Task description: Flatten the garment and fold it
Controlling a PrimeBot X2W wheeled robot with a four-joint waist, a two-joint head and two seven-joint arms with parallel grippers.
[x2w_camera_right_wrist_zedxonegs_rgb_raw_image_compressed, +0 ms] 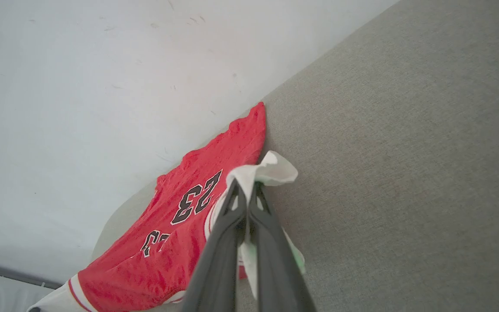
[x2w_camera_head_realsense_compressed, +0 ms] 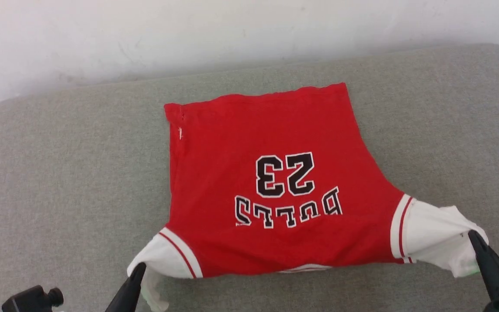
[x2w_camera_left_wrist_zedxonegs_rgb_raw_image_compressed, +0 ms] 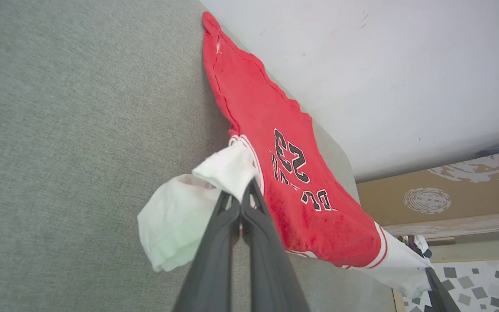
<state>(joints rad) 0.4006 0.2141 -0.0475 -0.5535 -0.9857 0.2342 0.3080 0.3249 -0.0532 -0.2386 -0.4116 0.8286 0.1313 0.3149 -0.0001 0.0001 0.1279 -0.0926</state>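
Our left end effector (x2w_camera_head_realsense_compressed: 138, 268) and right end effector (x2w_camera_head_realsense_compressed: 471, 236) are each closed on a white sleeve of the garment (x2w_camera_head_realsense_compressed: 271, 130). Ahead of them only the far part of its red body rests on the grey cushion (x2w_camera_head_realsense_compressed: 59, 173), the near end held up by the sleeves; folding is not yet begun.

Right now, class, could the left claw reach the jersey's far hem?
Probably not as it is: the left claw is shut on the near white sleeve, and the hem lies across the whole jersey from it.
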